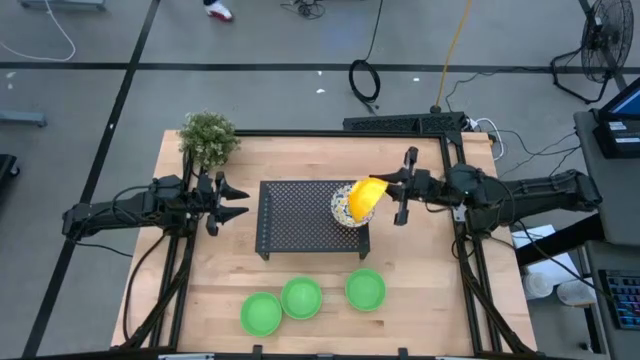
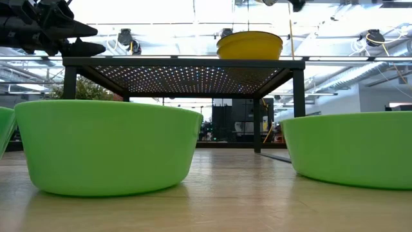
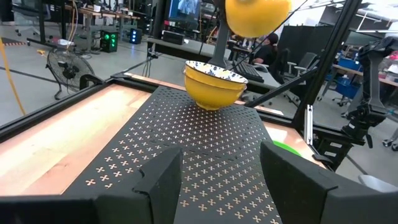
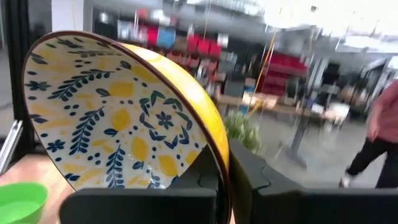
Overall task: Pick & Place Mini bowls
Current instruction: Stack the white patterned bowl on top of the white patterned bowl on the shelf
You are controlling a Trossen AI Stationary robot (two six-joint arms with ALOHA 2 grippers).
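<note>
Right claw (image 1: 378,190) clamps a floral bowl (image 4: 118,115) by its thin rim, tilted above the rack (image 1: 300,215); it looks glazed, stiff, slippery, breakable; left claw (image 1: 235,200) apart.

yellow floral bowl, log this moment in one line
right hand: shut on tilted yellow floral ceramic bowl | above black perforated metal rack | left hand: open, waiting beside rack

The small round bowl (image 4: 118,112) pinched in the right gripper (image 4: 225,177) is yellow outside, white inside with blue leaves and yellow blossoms. Below it, two matching yellow floral bowls sit nested on the black perforated metal rack (image 1: 300,215). Three plain bright green plastic bowls (image 1: 301,297) lie farther off.
</note>
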